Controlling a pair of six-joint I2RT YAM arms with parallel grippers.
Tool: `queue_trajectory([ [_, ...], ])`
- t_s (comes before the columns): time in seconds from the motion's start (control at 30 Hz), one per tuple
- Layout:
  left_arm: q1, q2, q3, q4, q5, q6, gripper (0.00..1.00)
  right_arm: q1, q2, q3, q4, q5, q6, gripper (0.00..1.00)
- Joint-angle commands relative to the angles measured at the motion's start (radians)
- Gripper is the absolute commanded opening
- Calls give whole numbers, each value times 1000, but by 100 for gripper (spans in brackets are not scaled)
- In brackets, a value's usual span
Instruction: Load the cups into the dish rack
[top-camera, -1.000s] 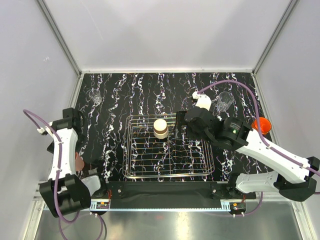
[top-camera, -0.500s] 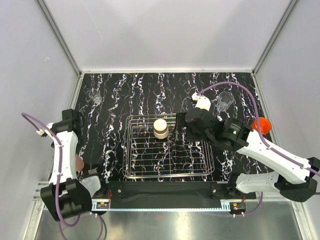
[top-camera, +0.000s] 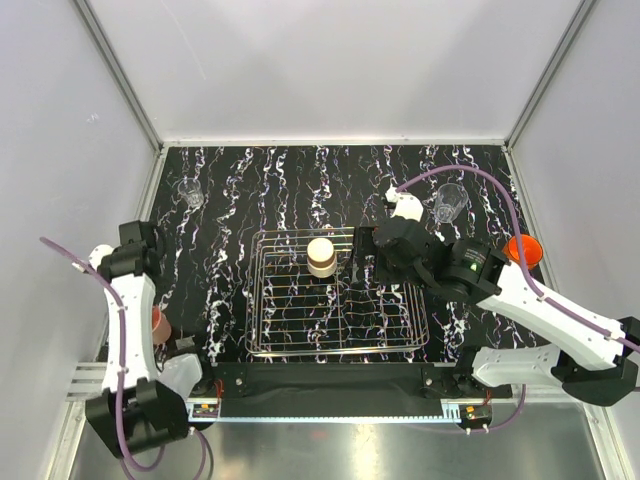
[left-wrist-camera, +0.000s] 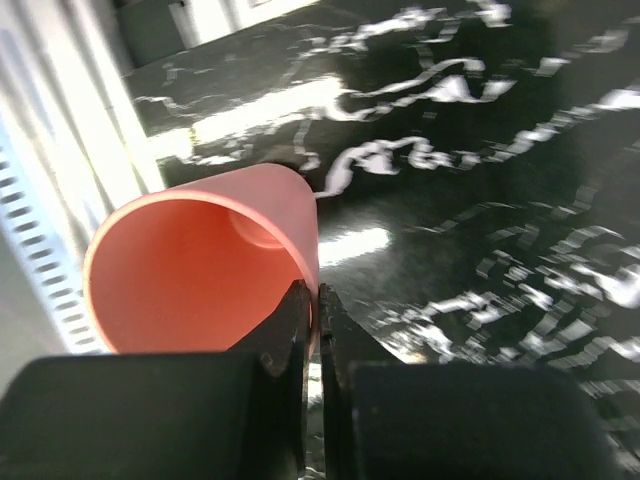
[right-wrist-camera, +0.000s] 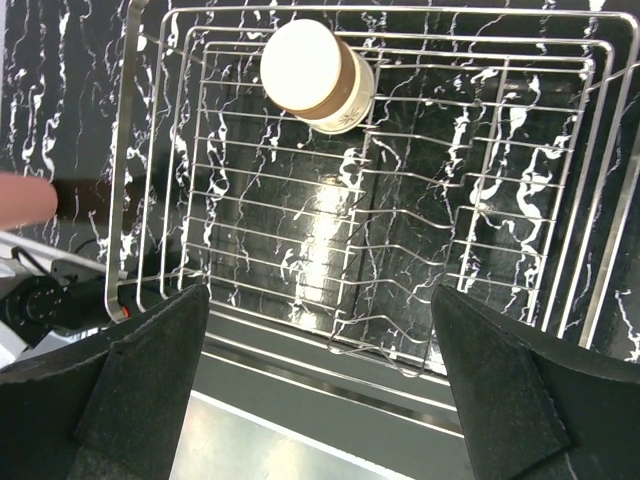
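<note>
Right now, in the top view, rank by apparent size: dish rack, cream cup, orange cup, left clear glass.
Largest: dish rack.
Then cream cup and orange cup, too alike to split.
Smallest: left clear glass.

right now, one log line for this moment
left gripper shut on pink tumbler rim | right gripper open over dish rack | cream cup in rack

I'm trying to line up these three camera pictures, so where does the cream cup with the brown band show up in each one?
Top external: the cream cup with the brown band stands in the far half of the dish rack, mid-picture.
Left wrist: not in it.
Right wrist: near the top, left of centre, inside the rack.
Shared landmark: the rack's wire rim in those two; the black marbled table in all three.
</note>
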Motion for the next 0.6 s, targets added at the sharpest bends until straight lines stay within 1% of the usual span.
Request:
queue_trajectory([
  [0.0, 2, -102, 54, 76, 108, 79, 0, 4, -24, -2, 59, -28, 9, 100],
  [0.07, -9, -141, 78, 82, 130, 87, 0, 4, -25, -4, 67, -38, 2, 100],
  [0.17, -43, -179, 100, 122, 201, 119, 0, 4, -30, -7, 86, -51, -4, 100],
  [0.23, -79, -217, 110, 161, 299, 176, 0, 4, -22, -10, 96, -58, -4, 100],
  [0.27, -92, -234, 117, 212, 340, 197, 0, 4, -22, -10, 96, -59, -4, 100],
  [0.3, -113, -251, 118, 248, 444, 225, 0, 4, -21, -11, 99, -59, -2, 100],
  [0.33, -127, -288, 117, 283, 501, 281, 0, 4, -17, -13, 100, -61, -2, 100],
  [0.37, -151, -302, 111, 350, 571, 303, 0, 4, -16, -13, 102, -62, 1, 100],
  [0.4, -161, -317, 103, 387, 704, 323, 0, 4, -16, -11, 100, -64, 2, 100],
  [0.43, -170, -346, 94, 423, 763, 336, 0, 4, -11, -8, 97, -64, 5, 100],
  [0.47, -181, -361, 69, 494, 873, 336, 0, 4, -11, -5, 93, -65, 10, 100],
  [0.53, -187, -398, 48, 568, 979, 325, 0, 4, -10, 4, 91, -79, 13, 100],
  [0.57, -199, -406, 38, 645, 1036, 319, 0, 4, -11, 6, 96, -85, 13, 100],
])
